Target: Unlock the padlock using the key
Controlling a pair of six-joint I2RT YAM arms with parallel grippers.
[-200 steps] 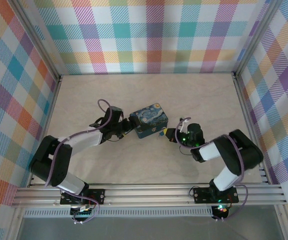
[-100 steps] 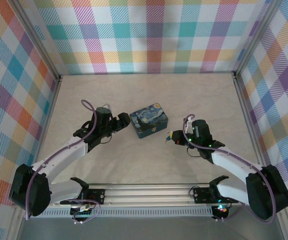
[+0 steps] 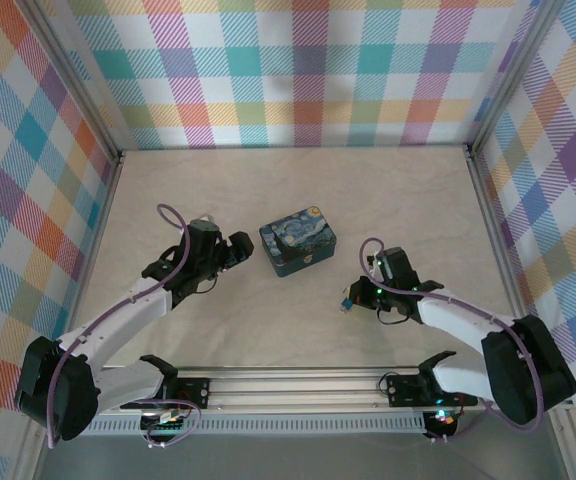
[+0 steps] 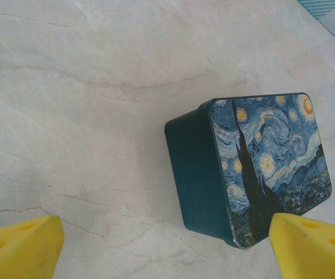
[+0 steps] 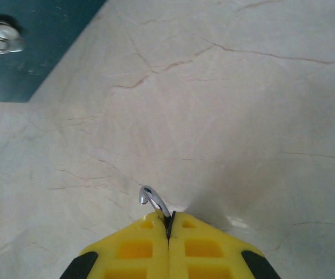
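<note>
On the bench (image 3: pixel 268 190) the tin (image 3: pixel 298 240) sits between the arms. The left pincer (image 3: pixel 239 250) gapes wide, now drawn back clear of the tin it touched earlier. The right pincer (image 3: pixel 353 294) is clenched on the padlock (image 3: pixel 346 300), carried away from the tin toward the near edge.

L gripper (image 3: pixel 249 250), a sec ago pressed up against the tin's (image 3: pixel 298 240) left end, has backed off to the left & now sits apart from it, fingers wide w/ nothing btwn them. R gripper (image 3: pixel 352 297), earlier right at the tin's near-right corner, has pulled away toward the near-right, taking the padlock (image 3: pixel 346 300) w/ it, silvery shackle pinched btwn its closed fingers. L gripper went higher, R gripper a bit lower.
</note>
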